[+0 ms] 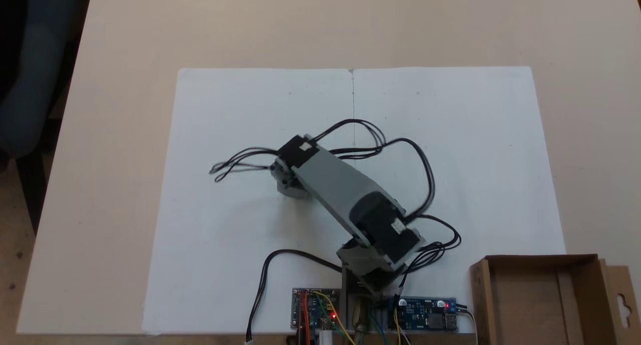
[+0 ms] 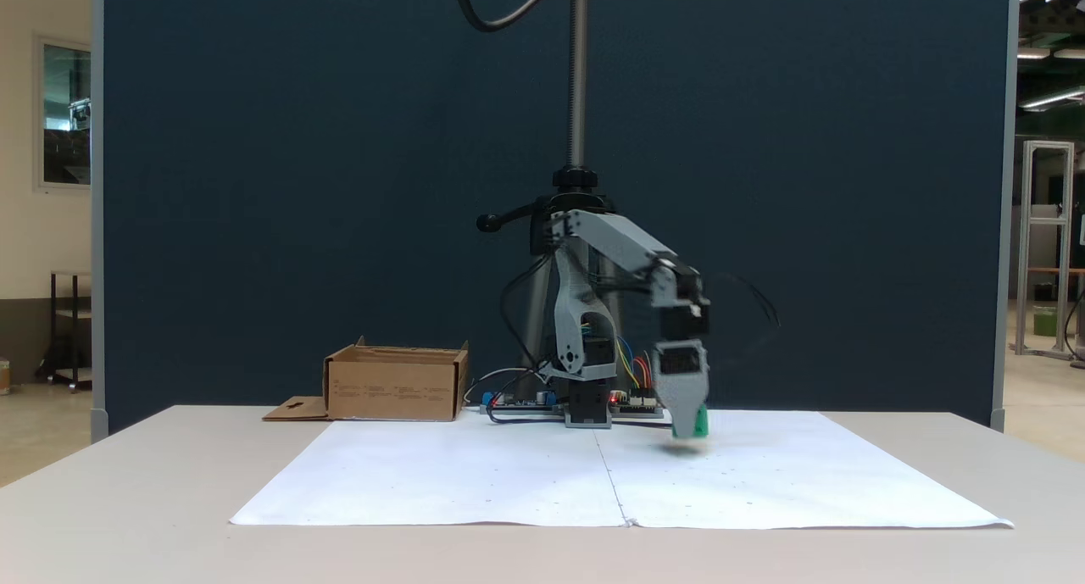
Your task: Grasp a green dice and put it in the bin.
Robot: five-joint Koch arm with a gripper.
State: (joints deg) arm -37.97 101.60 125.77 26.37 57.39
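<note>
In a fixed view my gripper points straight down, right of the arm's base, and is shut on the green dice. The dice hangs just above the white paper with a faint shadow under it. From above, the arm reaches up and to the left, and its wrist covers the gripper and hides the dice. The bin is a shallow brown cardboard box at the lower right corner of that view, with its hang-hole flap on the right. Seen from the front, the bin stands left of the arm's base.
Two white paper sheets cover the middle of the beige table. Circuit boards with lit LEDs and loose black cables lie around the arm's base. A camera stand pole rises behind the arm before a dark blue partition.
</note>
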